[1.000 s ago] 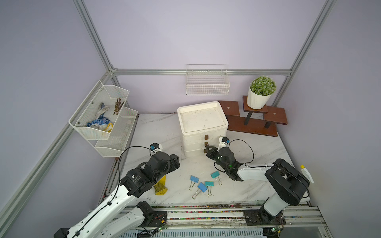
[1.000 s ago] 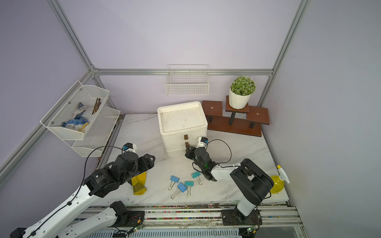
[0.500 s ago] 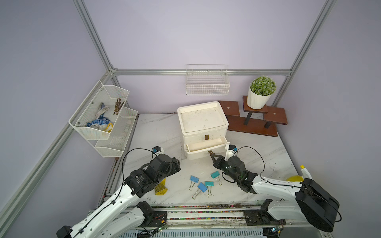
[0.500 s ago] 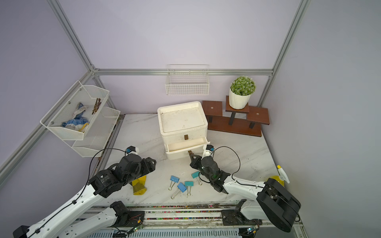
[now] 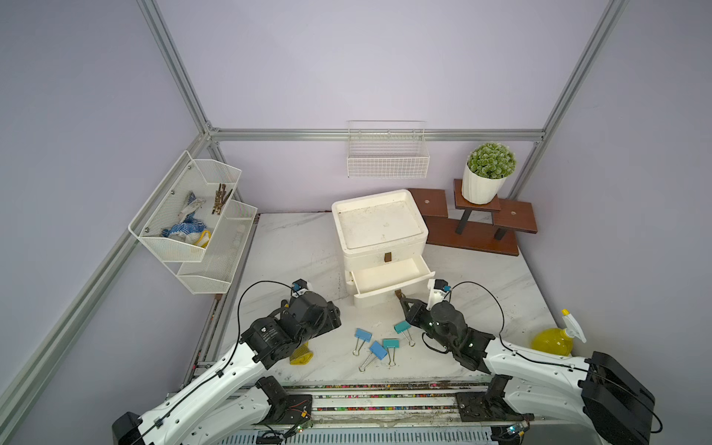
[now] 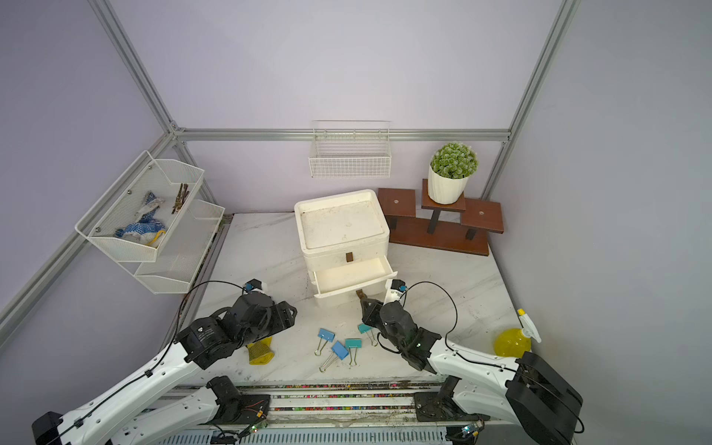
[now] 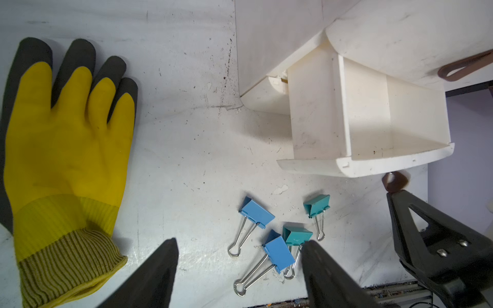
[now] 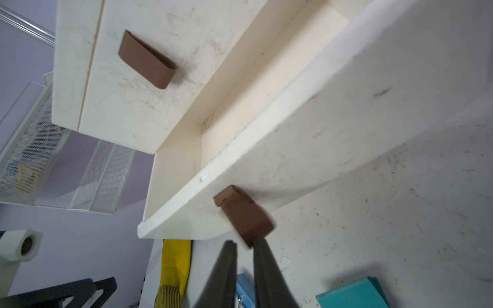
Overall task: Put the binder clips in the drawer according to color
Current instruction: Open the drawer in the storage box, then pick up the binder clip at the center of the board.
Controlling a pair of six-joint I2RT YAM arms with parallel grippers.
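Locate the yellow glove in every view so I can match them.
In a top view: yellow glove on the table, partly hidden under the left arm.
In a top view: likewise, half under that arm.
Left wrist: nearly whole glove, lying flat.
Right wrist: a strip of glove past the open drawer.
Shared landmark: that drawer.

Both top views look steeply down from high on my side over the whole white marbled tabletop (image 5: 293, 246); my left wrist camera looks down on it from close, my right from closer still, both sharing the pulled-out cream plastic drawer (image 7: 368, 120).
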